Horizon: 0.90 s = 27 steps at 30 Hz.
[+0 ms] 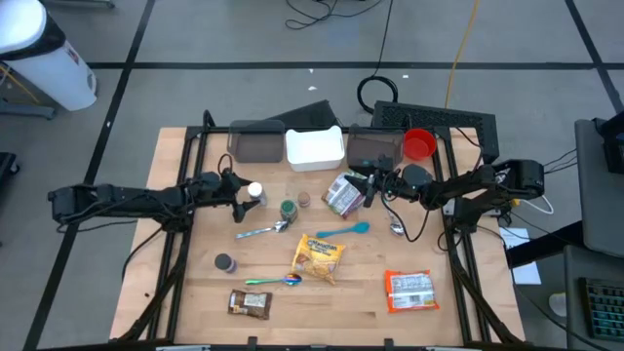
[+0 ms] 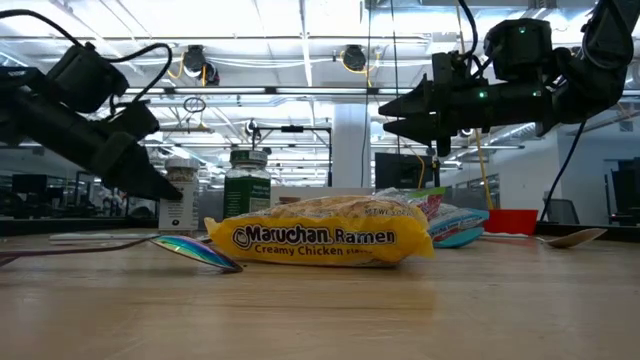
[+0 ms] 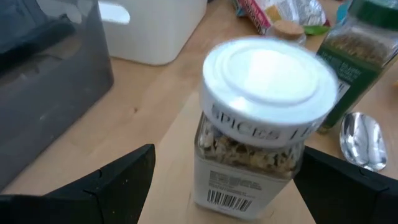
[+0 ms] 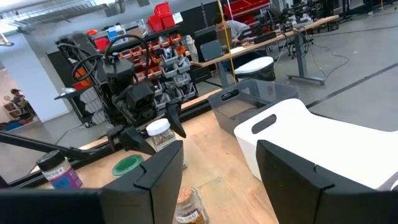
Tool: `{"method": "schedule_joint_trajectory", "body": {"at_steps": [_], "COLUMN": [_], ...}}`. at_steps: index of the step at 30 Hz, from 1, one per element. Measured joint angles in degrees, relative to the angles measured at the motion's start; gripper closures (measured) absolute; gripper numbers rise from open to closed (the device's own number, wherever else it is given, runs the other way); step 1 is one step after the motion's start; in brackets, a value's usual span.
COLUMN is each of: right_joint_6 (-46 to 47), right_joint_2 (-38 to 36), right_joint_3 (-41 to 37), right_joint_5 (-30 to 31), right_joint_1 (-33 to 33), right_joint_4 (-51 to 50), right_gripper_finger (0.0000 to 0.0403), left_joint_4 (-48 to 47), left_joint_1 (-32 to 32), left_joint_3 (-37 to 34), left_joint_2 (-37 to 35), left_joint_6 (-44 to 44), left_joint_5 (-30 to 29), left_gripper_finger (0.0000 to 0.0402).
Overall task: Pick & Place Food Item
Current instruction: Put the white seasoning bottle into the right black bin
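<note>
Because the left gripper stands with its two fingers spread wide on either side of the white-lidded spice jar, we judge that this jar is the item now being picked. We note that the jar stands upright on the wooden table, left of centre toward the back, with neither finger yet touching it; the fingers straddle it low, near the label, which suits a grip on the flat glass sides rather than the lid. We find the green-lidded herb jar just beside it, close enough that the outer finger could brush it on closing.

We record the right gripper raised above the table near the back right, its fingers parted and holding nothing; it points toward the left arm and seems only to wait. Behind the jar stand the white bin and the dark bin, either a likely destination, though we cannot tell which. The ramen packet and most of the other packets lie toward the front, one spoon lies close by the jars, and the spoons and packets play no part in this grasp.
</note>
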Motion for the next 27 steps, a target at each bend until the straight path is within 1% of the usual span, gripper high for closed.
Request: {"method": "schedule_joint_trajectory", "body": {"at_steps": [15,20,27], "right_joint_6": [-0.87,-0.87,-0.88], "right_joint_2": [0.00,0.00,0.00], "right_joint_3": [0.00,0.00,0.00], "right_joint_5": [0.00,0.00,0.00], "right_joint_1": [0.00,-0.01,0.00], "right_joint_4": [0.06,-0.28,-0.79], "right_gripper_finger": [0.0206,0.0206,0.0206], "left_joint_4": [10.44,12.28,17.51], "left_joint_1": [0.00,0.02,0.00], "left_joint_3": [0.02,0.02,0.02], "left_joint_2": [14.47,18.43,23.07], "left_joint_6": [-0.44,-0.45,-0.82], "left_joint_5": [0.32,-0.21,-0.21], "left_gripper_finger": [0.0036,0.0036,0.0036]}}
